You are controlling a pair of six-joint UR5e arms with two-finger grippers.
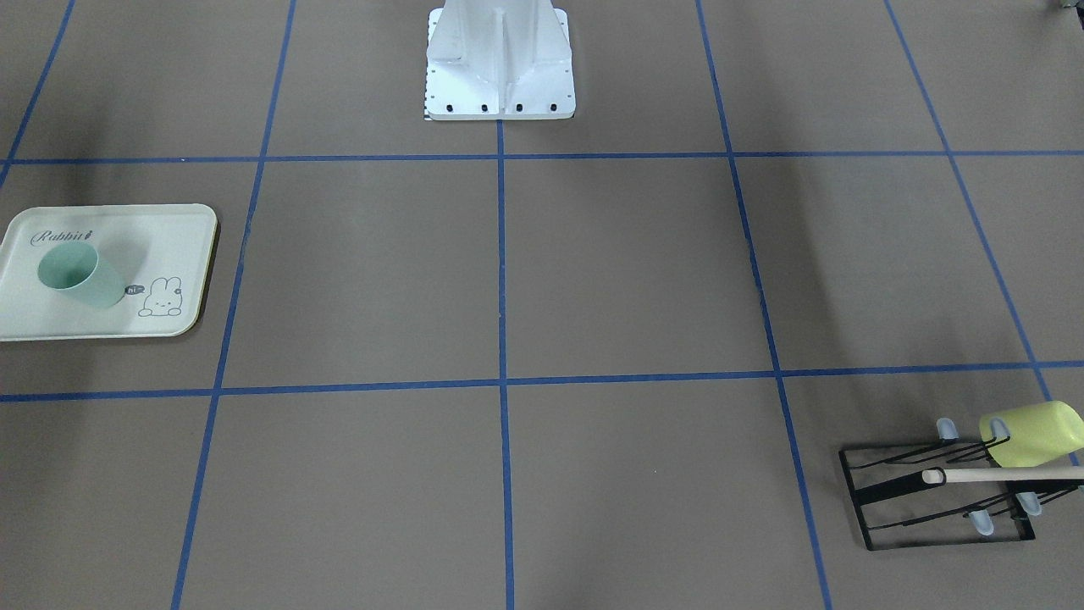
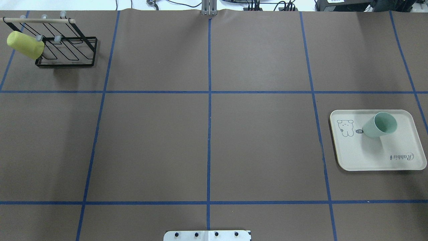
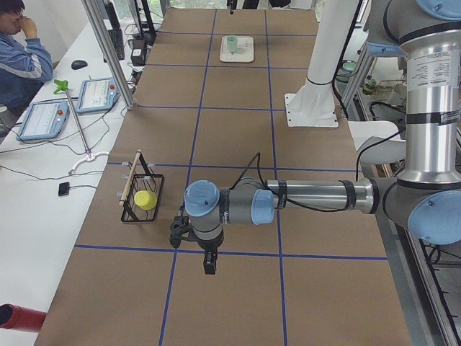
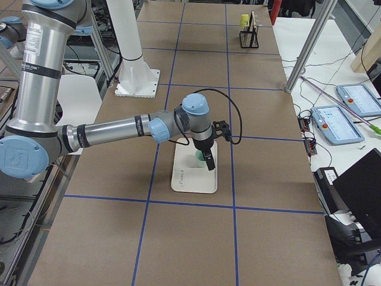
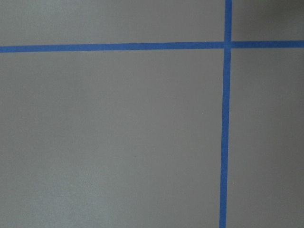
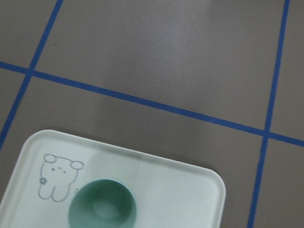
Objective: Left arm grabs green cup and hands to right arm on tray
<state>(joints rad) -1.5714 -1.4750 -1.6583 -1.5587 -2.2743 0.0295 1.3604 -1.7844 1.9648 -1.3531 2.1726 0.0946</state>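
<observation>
Green cup stands on the tray; the task looks done.
Front-facing: cup upright, mouth up, no arm near it. Overhead: the cup sits beside the bunny drawing. Left side: the left arm's tool hangs over bare bench, well apart from the tray; wide or narrow, I cannot tell. Right side: the right arm's tool hangs off to the side of the cup; its spread cannot be told either. Left wrist: bench and blue tape only. Right wrist: looks down into the cup.

Yellow-green cup on black wire rack, table corner
</observation>
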